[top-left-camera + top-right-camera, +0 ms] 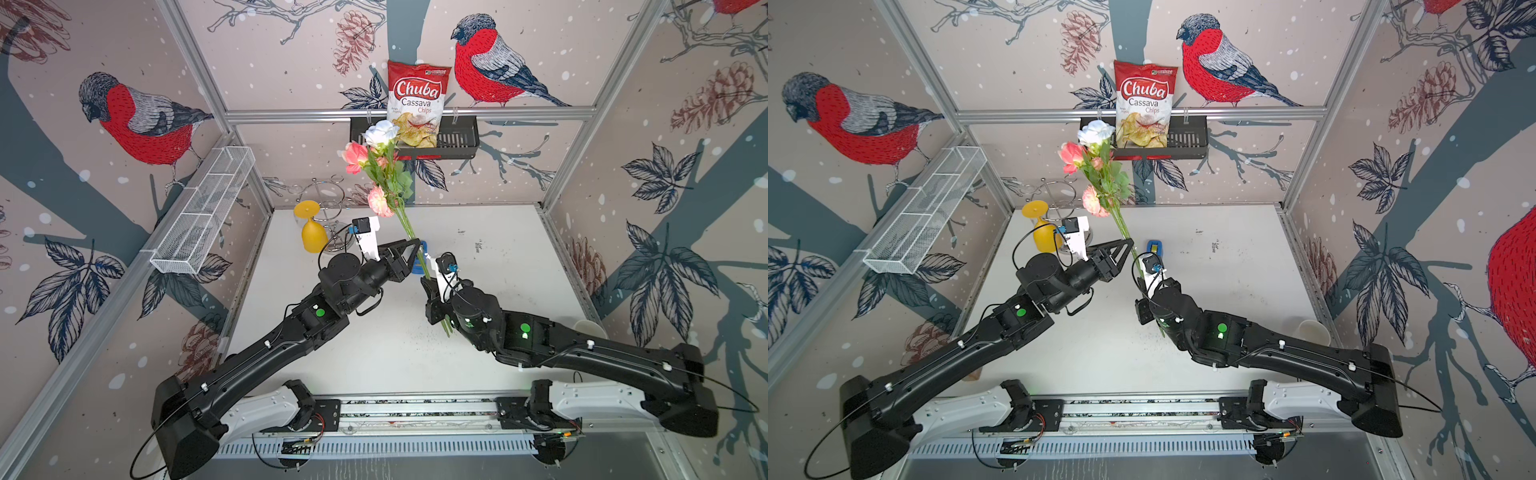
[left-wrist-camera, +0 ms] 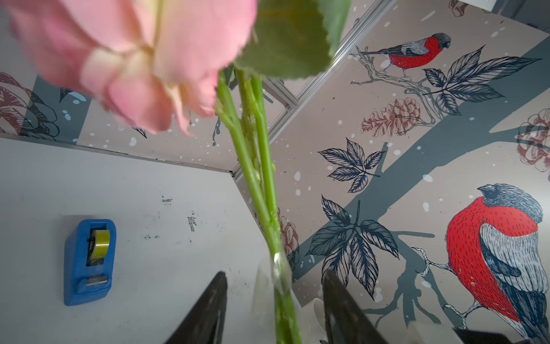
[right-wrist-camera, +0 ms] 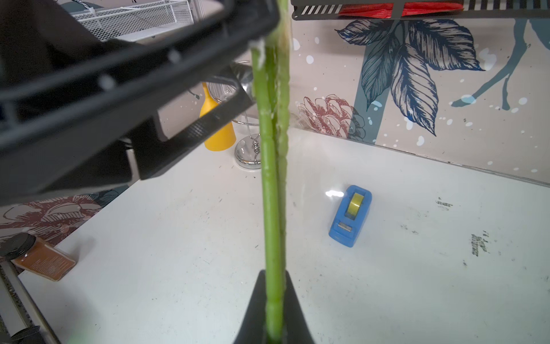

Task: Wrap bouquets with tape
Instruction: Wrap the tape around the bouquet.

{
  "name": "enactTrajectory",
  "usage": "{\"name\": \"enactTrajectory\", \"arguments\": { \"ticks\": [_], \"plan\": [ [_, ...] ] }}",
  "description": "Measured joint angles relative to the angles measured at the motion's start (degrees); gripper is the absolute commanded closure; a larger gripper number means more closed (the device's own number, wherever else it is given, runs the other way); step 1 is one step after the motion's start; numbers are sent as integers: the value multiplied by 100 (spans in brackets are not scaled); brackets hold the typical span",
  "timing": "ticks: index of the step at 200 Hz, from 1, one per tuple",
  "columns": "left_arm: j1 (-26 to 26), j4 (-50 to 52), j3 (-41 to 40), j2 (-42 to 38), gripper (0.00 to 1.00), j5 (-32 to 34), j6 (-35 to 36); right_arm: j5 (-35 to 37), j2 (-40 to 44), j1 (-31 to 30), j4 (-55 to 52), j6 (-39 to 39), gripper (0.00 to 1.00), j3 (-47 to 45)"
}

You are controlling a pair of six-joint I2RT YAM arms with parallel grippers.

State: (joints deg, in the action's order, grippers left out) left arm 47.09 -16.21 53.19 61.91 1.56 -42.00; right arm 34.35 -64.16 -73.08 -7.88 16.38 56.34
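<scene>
The bouquet (image 1: 388, 174) (image 1: 1100, 174) of pink and white blooms stands upright above the table, its green stems (image 3: 272, 178) running down into my right gripper (image 3: 275, 277) (image 1: 428, 286), which is shut on them. My left gripper (image 2: 273, 277) (image 1: 415, 246) is open higher up, one jaw on each side of the stems (image 2: 256, 178), with a gap on both sides. A strip of clear tape (image 2: 279, 271) clings to the stems between those jaws. The tape roll sits in its blue dispenser (image 2: 89, 262) (image 3: 351, 216) (image 1: 1155, 247) on the table behind the stems.
A yellow goblet (image 1: 311, 232) and a chrome rack (image 1: 332, 208) stand at the back left. A chips bag (image 1: 417, 104) sits in a black wall basket (image 1: 461, 141). A white wire basket (image 1: 203, 212) hangs on the left wall. A white cup (image 1: 1312, 332) stands at the right edge. A brown jar (image 3: 44, 259) lies near the left front.
</scene>
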Motion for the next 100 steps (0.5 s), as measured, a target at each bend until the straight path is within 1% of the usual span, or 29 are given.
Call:
{"name": "enactTrajectory", "arguments": {
  "ticks": [12, 40, 49, 82, 100],
  "plan": [
    [0, -92, -9, 33, 57, 48, -2, -24, -35, -26, 28, -2, 100, 0],
    [0, -509, -111, 46, 80, 157, -105, -42, -105, -46, 116, -2, 100, 0],
    [0, -584, -120, 72, 86, 157, -122, -39, -114, -48, 138, 2, 100, 0],
    [0, -807, -144, 133, 100, 24, -317, -125, -76, -2, 223, 37, 100, -46],
    [0, -966, -186, 142, 100, -52, -374, -400, 66, 85, 372, 55, 100, -173]
  ]
}}
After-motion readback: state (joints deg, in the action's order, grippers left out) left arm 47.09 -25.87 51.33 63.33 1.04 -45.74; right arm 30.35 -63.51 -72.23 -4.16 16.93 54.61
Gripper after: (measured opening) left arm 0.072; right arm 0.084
